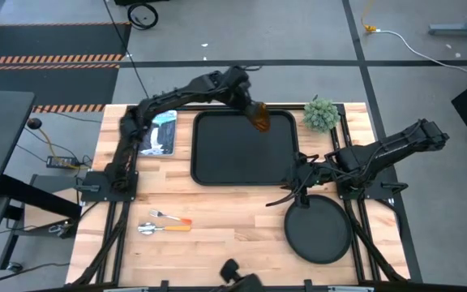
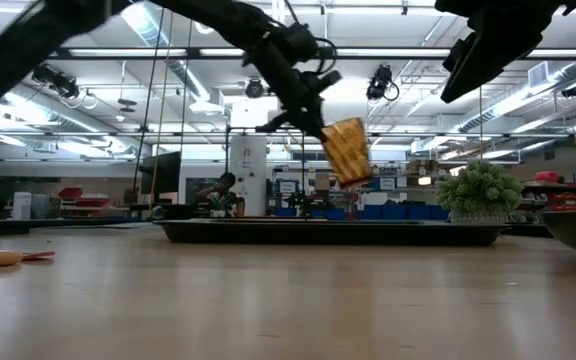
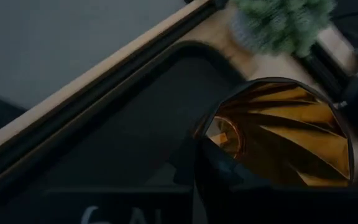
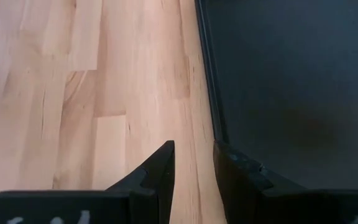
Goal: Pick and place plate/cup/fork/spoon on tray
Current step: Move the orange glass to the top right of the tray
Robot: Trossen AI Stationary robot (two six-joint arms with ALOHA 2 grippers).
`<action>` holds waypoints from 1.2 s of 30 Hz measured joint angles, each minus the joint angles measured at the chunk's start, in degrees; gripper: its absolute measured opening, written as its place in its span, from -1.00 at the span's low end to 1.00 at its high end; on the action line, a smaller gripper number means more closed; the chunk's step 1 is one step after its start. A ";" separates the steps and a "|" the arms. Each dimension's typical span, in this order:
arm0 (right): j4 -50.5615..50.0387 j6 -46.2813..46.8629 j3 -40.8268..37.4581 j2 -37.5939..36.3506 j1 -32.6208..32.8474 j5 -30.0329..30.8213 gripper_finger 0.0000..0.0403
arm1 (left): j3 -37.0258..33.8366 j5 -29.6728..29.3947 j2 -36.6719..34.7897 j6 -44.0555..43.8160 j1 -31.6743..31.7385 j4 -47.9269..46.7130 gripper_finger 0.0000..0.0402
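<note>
We see the tray (image 1: pixel 217 154) bare; the left gripper (image 1: pixel 254 113) holds one cup (image 1: pixel 260 118) clamped above it. The right gripper (image 1: pixel 294 191) hangs parted by one plate (image 1: pixel 319 231); one fork (image 1: pixel 171 217), one spoon (image 1: pixel 162 229).

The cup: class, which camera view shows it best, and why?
The low view: the cup hangs tilted in the left gripper above the tray. The high view shows it small; the left wrist view shows its inside; the right wrist view misses it.

We are seeing a small green potted plant (image 1: pixel 321 114) sitting at the table's far right corner | a blue-white picture card (image 1: pixel 160 132) lying flat on the light wooden table (image 1: pixel 233 231).
</note>
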 joint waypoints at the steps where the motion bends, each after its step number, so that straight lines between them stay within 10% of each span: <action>1: 0.02 0.18 0.00 -0.06 0.00 0.00 -0.42 | 2.74 0.60 1.92 0.16 0.00 -0.93 -0.93; 8: 0.93 0.64 -0.02 0.53 0.86 0.55 -0.42 | 17.47 0.96 12.89 1.42 -0.36 -4.68 -0.93; 36: 5.80 2.92 -0.02 0.91 6.78 10.10 -0.42 | 14.91 -4.91 15.81 4.48 -0.89 -6.79 -0.92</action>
